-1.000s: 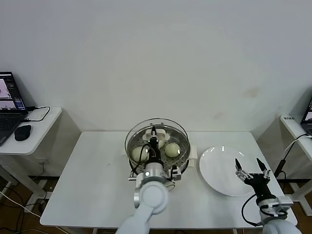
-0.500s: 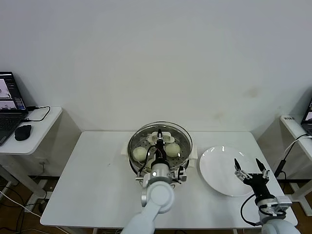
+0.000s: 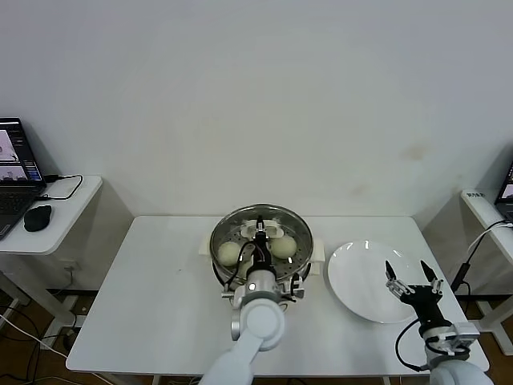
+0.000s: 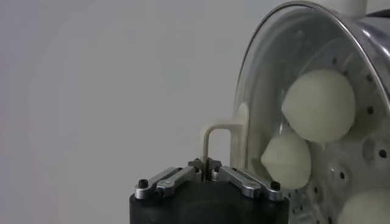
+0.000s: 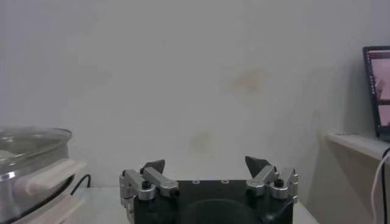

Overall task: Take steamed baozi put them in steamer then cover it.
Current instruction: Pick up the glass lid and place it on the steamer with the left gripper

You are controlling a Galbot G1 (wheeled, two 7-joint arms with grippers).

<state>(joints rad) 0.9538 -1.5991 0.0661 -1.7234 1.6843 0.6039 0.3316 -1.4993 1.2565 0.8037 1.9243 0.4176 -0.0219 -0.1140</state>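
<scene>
The steamer (image 3: 318, 250) stands mid-table with the clear glass cover (image 3: 276, 220) lying over its top. My left gripper (image 3: 261, 232) is shut on the cover's cream handle (image 4: 214, 135), pinching it at its centre (image 4: 207, 163). Through the glass, steamed baozi (image 3: 229, 253) (image 3: 283, 245) lie on the perforated tray; in the left wrist view three of them show (image 4: 318, 105) (image 4: 286, 159) (image 4: 359, 210). I cannot tell whether the cover's rim (image 4: 244, 103) sits fully down. My right gripper (image 3: 413, 277) (image 5: 210, 164) hangs open and empty above the plate, to the right of the steamer (image 5: 24, 164).
A flat white plate (image 3: 357, 281) lies to the right of the steamer. The white table (image 3: 160, 305) has bare room on its left half. A side table at far left carries a laptop (image 3: 14, 172) and a mouse (image 3: 37, 217).
My left gripper has carried the cover a little to the right and down, so it now lines up over the steamer. The right arm has stayed still.
</scene>
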